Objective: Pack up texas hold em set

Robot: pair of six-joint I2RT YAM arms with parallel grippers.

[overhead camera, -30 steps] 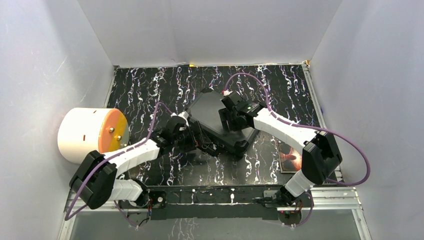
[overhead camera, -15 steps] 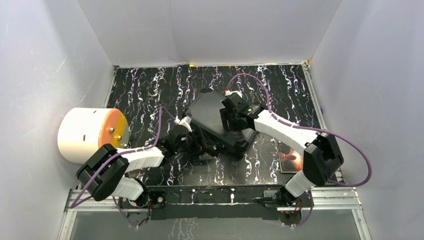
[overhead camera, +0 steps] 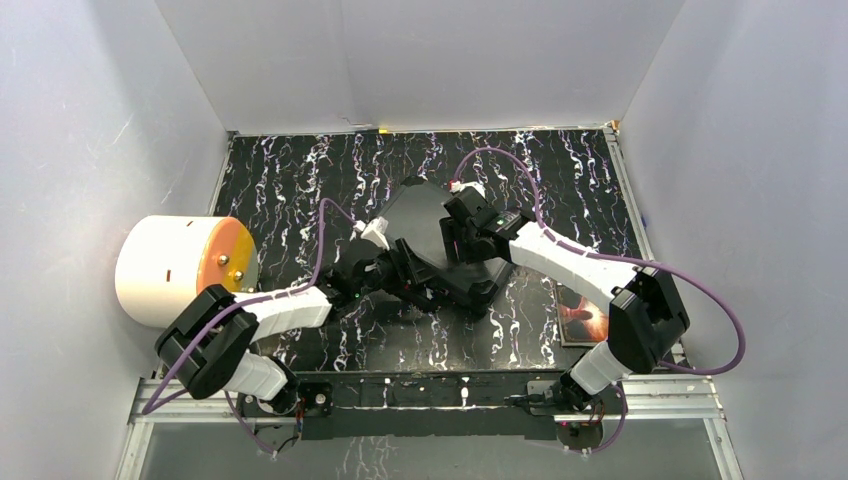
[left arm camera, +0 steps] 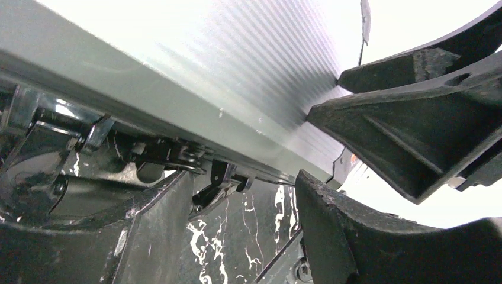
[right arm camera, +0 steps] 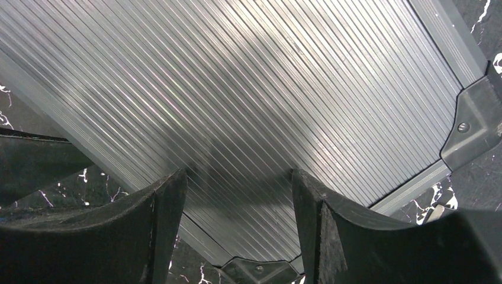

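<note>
Left gripper [left arm camera: 305, 148] sits at the near-left rim of the black case [overhead camera: 418, 215], jaws partway apart in front of the case's side, by the handle. Right gripper [right arm camera: 237, 177] is atop the case, jaws spread, tips resting on the lid, holding nothing.

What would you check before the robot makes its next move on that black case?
1. Lid down on the black case: ok, its ribbed top looks flat.
2. Right gripper over the lid, jaws apart, holding nothing: ok.
3. Left gripper at the case's front edge, jaws apart: ok.
4. Front latch fastened: cannot tell.
5. Everything packed inside: cannot tell, contents hidden.
6. White cylinder and book apart from the case: ok.
</note>
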